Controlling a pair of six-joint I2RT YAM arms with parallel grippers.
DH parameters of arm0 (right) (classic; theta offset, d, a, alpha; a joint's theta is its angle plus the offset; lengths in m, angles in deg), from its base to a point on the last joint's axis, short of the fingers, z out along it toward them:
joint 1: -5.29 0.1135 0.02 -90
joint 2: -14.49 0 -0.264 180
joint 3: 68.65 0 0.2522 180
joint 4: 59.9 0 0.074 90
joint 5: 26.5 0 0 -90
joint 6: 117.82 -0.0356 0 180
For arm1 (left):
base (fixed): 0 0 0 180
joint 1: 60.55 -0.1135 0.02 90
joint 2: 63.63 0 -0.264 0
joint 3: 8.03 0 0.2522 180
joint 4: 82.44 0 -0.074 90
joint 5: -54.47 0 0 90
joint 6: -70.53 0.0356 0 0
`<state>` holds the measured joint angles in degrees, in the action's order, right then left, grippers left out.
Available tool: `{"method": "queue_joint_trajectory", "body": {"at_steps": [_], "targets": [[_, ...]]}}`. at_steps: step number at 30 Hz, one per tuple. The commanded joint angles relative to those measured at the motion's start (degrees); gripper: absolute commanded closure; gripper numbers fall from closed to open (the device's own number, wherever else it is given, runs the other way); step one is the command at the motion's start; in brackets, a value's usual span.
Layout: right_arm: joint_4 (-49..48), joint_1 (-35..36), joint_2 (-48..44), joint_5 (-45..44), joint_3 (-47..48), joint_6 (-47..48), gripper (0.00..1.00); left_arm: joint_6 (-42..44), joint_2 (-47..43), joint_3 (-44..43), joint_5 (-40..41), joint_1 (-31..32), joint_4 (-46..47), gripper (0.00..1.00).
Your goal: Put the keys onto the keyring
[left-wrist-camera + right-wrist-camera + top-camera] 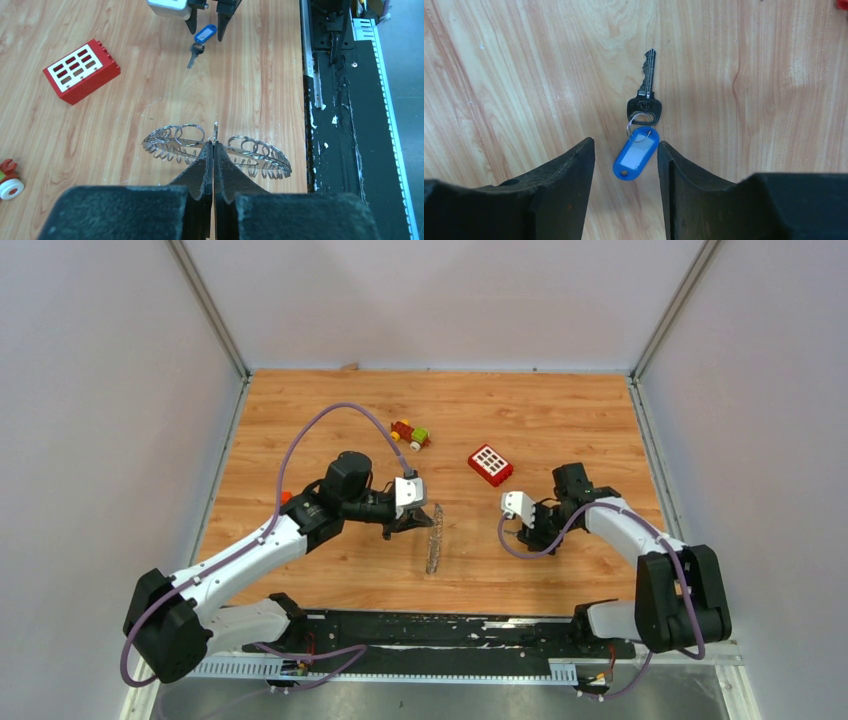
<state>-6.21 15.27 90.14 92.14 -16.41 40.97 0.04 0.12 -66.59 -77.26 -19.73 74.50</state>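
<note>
Wood is running under everything we are looking at, and on this tabletop (560, 410) the keys (198, 45) are lying flat: a dark key (646, 95) joined by a small split ring (636, 120) to a blue tag (636, 153). We are seeing the right pincer (625, 145) standing open directly over them, with one black finger (569, 185) on each side of the tag. The tag is lying slantwise in the gap, its upper end just beside the right-hand fingertip. We cannot tell whether it is touching that tip. The dark key is lying beyond the fingertips, outside the gap, with its blade pointing away from the pincer. The jaws are clasping neither piece.

The left pincer (214, 147) is doing the opposite: its jaws are pressing fully together and pinching the rim of the keyring (434, 550). From above, we are seeing the keyring standing on edge as a thin grey strip just off the fingertips. From the left wrist it is spreading out to both sides of the tips, fringed with small silver loops. We cannot tell whether its lower edge is resting on the wood.

The keys and the right pincer are sitting to the right of the keyring, apart from it. A red block (81, 70) with white squares is lying farther back between the two arms. A small red, yellow and green toy (410, 433) is sitting beyond that, towards the left.
</note>
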Motion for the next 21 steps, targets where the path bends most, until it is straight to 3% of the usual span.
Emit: {"method": "queue_joint_trajectory", "body": {"at_steps": [1, 11, 21], "targets": [[-5.8, 1.0, 0.8, -0.3, 0.4, 1.7, 0.52, 0.9, -1.0, -2.4, -1.8, 0.2, 1.3, 1.0], [-6.7, 3.0, 4.4, -2.5, 1.0, 2.2, 0.61, 0.8, -1.0, -2.2, -1.9, 0.2, 1.6, 1.0], [-6.3, 3.0, 5.7, -3.4, 1.9, 2.2, 0.9, 0.7, -1.0, -2.1, -2.0, 0.2, 1.6, 1.0]]}}
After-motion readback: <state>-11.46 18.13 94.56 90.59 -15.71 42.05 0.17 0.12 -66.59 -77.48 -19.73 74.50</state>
